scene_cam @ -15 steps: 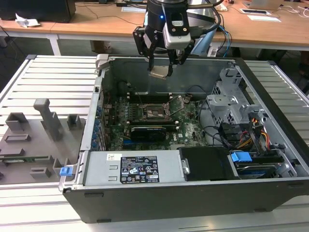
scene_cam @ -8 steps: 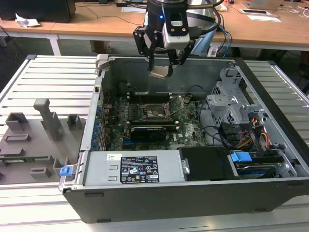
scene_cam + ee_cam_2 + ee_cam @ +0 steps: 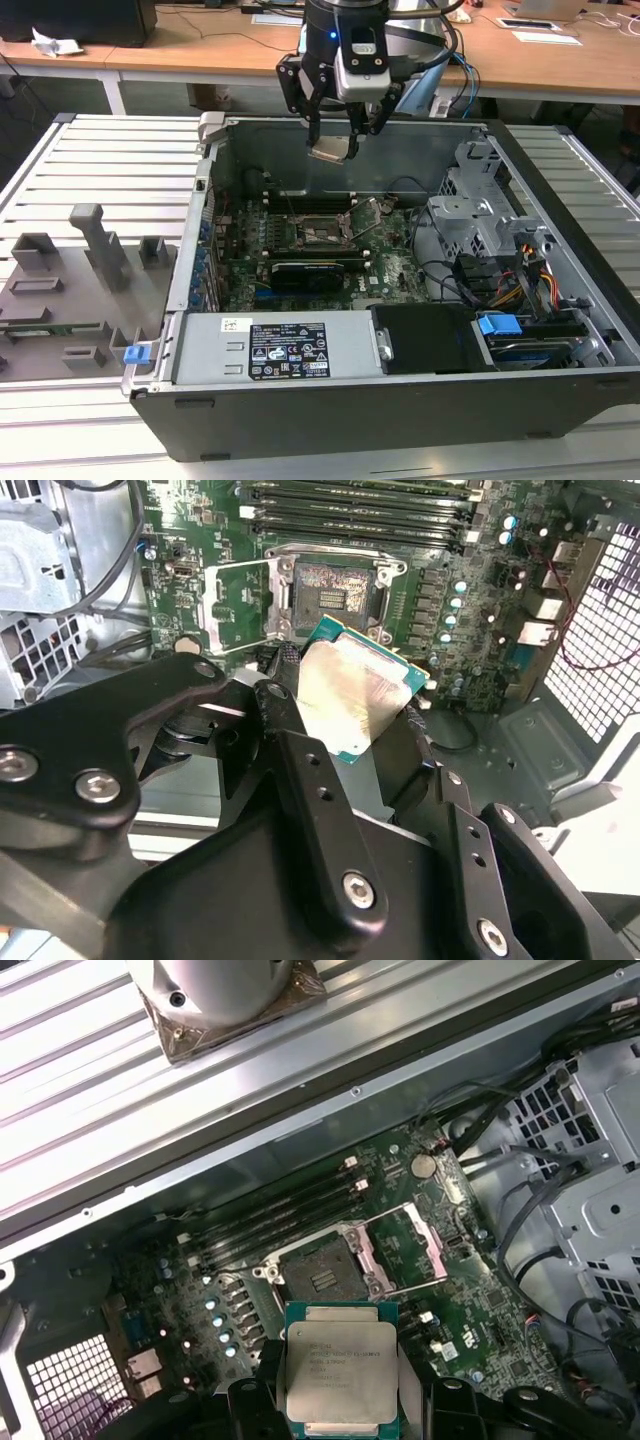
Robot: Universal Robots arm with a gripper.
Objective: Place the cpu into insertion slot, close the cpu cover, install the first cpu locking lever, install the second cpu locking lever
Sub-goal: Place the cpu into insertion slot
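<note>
My gripper (image 3: 333,143) hangs above the open computer case and is shut on the cpu (image 3: 331,150), a flat square chip with a pale metal face. In both wrist views the cpu (image 3: 340,1370) (image 3: 355,695) sits between the black fingers (image 3: 253,1402), tilted and well above the board. The insertion slot (image 3: 325,233) (image 3: 320,1272) (image 3: 331,588) lies bare on the green board below the chip. The cpu cover (image 3: 411,1245) (image 3: 234,605) is swung open and stands beside the slot.
Memory slots (image 3: 270,1218) run along the slot's far side. A black card (image 3: 310,273) lies in front of the slot. The case's back wall (image 3: 400,160), a metal drive cage (image 3: 480,215) with cables and the power supply (image 3: 275,350) surround the board. A grey fixture (image 3: 70,290) lies on the exterior view's left.
</note>
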